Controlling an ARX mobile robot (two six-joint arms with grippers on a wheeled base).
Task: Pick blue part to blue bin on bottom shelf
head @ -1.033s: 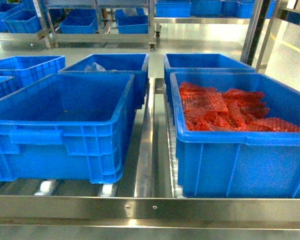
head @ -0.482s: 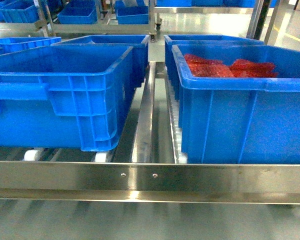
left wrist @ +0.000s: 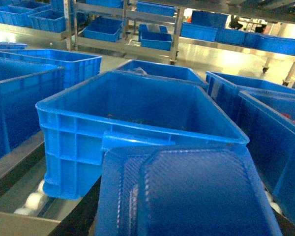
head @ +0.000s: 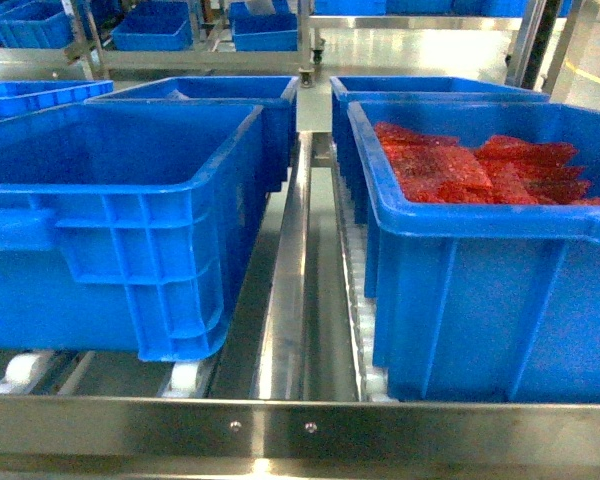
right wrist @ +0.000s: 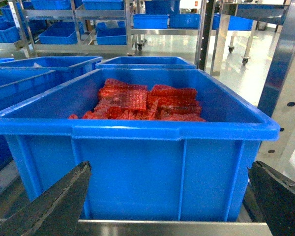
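- The blue part (left wrist: 191, 194) is seen low in the left wrist view, apparently carried by the left gripper, though its jaws are partly hidden.
- It is held just before the empty blue bin (left wrist: 137, 123); placing remains.
- The right gripper (right wrist: 167, 206) is spread wide, empty.

Each wrist view shows the robot's body: two dark, matte black gripper fingers (right wrist: 49, 204); broad wedge shapes. They taper upward; surfaces plain.

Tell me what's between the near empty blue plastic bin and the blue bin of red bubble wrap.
In the head view, only steel rack rails and a white roller track lie between the empty blue bin and the red-filled bin.
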